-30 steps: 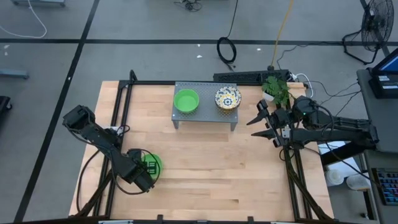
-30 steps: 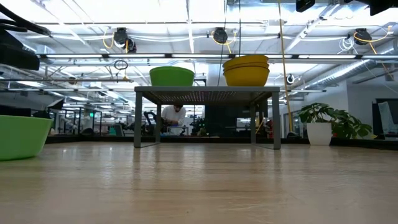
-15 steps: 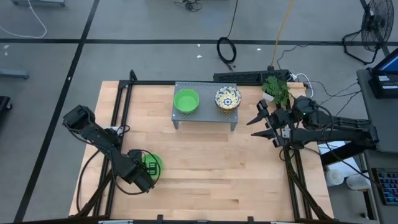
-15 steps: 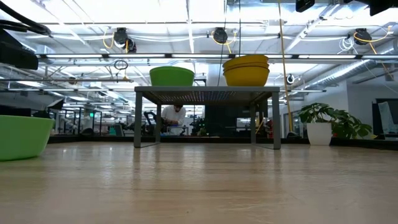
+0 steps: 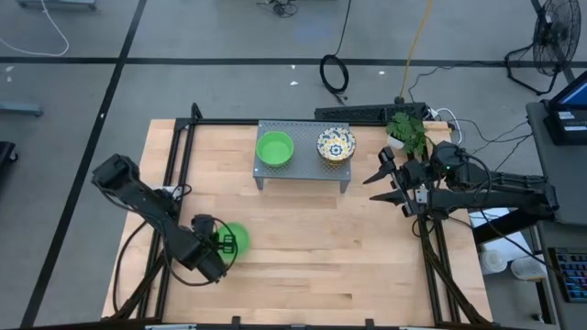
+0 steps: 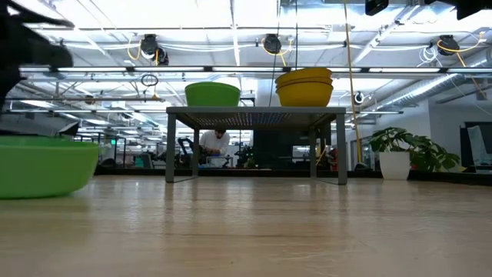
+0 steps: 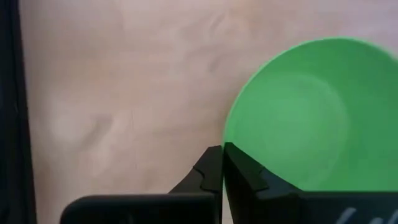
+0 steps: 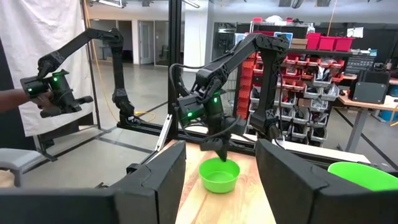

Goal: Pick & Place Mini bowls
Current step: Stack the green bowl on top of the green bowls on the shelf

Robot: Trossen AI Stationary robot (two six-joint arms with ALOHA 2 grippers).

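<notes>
1. The left gripper (image 7: 222, 163) has its fingers closed on the near rim of a green bowl (image 7: 297, 112); the bowl's body lies just ahead of the fingertips, on the table (image 5: 312, 247).
2. To do this step well, I would lift straight up and slowly, since a thin rim pinch may let the bowl swing or slip.
3. The bowl is plain bright green, round, smooth and empty.
4. The right gripper (image 5: 389, 181) waits open, well apart, beside the grey stand (image 5: 303, 170).
</notes>
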